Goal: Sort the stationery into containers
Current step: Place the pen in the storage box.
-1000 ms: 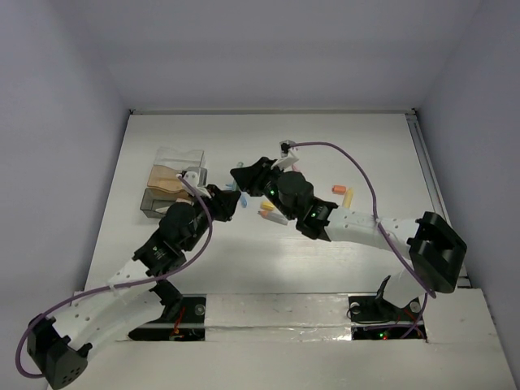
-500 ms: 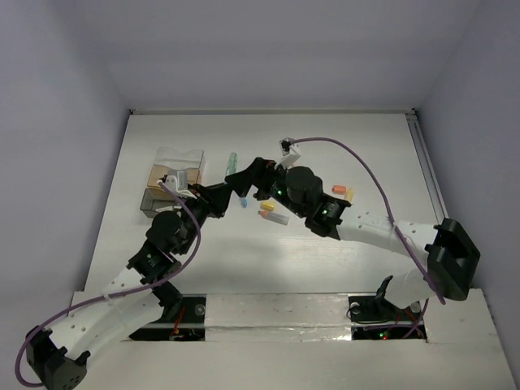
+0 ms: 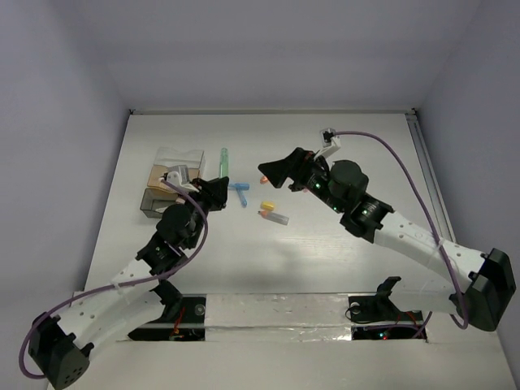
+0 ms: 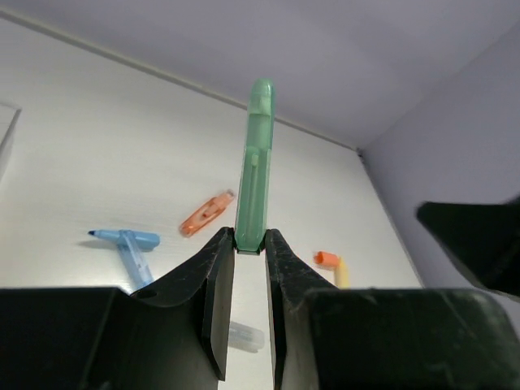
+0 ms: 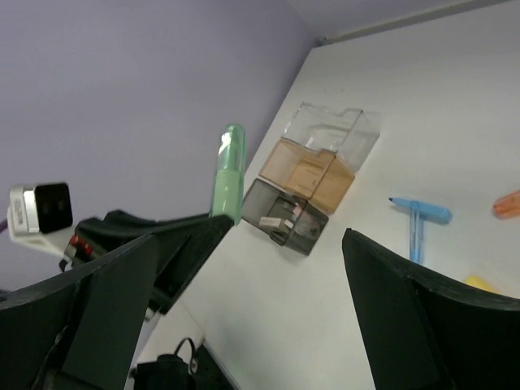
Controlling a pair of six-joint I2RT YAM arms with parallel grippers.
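Observation:
My left gripper (image 3: 216, 188) (image 4: 249, 240) is shut on the lower end of a green highlighter (image 3: 223, 160) (image 4: 256, 158) (image 5: 227, 173), which stands upright above the table. The right gripper (image 3: 270, 176) (image 5: 250, 237) hangs to its right, wide open and holding nothing. The containers (image 3: 172, 184) (image 5: 313, 188), a clear box with tan and dark grey sections, sit left of the left gripper. On the table lie a blue pen (image 3: 241, 192) (image 4: 130, 244) (image 5: 418, 219), an orange marker (image 4: 206, 213) (image 5: 508, 203), an orange-and-yellow piece (image 3: 266, 205) (image 4: 332, 265) and a clear marker (image 3: 277, 218) (image 4: 244, 335).
The white table (image 3: 357, 146) ends at purple walls on the back and both sides. The right arm (image 3: 390, 227) stretches across the right half, with its purple cable (image 3: 388, 150) looping above it. The left arm (image 3: 146, 260) crosses the near left.
The right gripper has opened wide and drawn back to the right, away from the green highlighter. The left gripper stays shut on the highlighter, which now stands free of the right fingers.

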